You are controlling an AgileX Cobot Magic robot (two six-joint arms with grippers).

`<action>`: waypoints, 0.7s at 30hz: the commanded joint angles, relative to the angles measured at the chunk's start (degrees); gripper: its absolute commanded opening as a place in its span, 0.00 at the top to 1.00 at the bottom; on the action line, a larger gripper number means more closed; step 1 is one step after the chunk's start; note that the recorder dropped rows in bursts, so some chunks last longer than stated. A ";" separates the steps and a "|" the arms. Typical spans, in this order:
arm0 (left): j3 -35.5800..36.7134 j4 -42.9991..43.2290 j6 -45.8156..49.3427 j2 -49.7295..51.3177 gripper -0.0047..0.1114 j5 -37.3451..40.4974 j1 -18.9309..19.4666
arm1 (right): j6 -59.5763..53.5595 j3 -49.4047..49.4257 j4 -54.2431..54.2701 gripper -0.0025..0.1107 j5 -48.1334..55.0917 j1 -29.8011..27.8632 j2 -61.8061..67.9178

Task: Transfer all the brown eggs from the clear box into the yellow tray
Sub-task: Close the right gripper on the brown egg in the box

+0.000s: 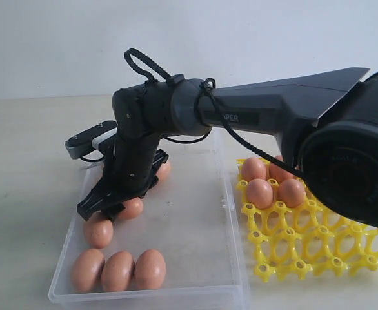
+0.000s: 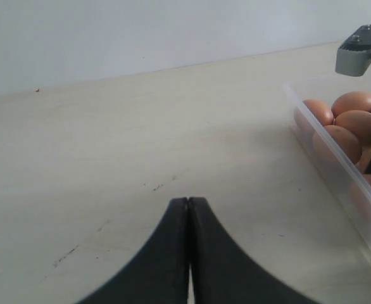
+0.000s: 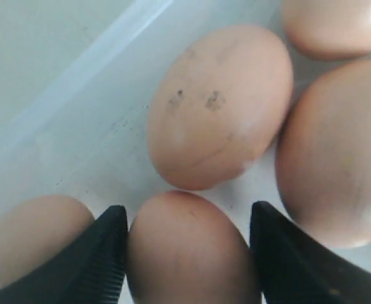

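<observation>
Right gripper (image 3: 187,218): was held wide astride one egg (image 3: 185,259), perhaps untouched.
Handling: egg was judged fragile, slippery; best clasped gently mid-body.

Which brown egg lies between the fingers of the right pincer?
The egg between the black fingers of the right pincer; the speckled egg and others lie outside them.

Pale wall (image 2: 109,38); beige tabletop (image 2: 97,164) (faintly scuffed)
</observation>
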 commanded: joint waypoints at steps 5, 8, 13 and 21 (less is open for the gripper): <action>-0.23 -0.08 -0.25 0.04 0.96 -0.79 -0.18 | 0.03 0.19 0.41 0.48 -2.86 -0.01 -0.09; -0.23 -0.08 -0.25 0.04 0.96 -0.79 -0.18 | 0.03 0.19 0.41 0.48 -2.84 -0.01 -0.09; -0.23 -0.08 -0.25 0.04 0.96 -0.79 -0.18 | 0.03 0.19 0.41 0.54 -1.77 -0.01 0.21; -0.23 -0.08 -0.25 0.04 0.96 -0.79 -0.18 | -2.77 0.33 0.20 0.98 -1.26 -0.01 0.36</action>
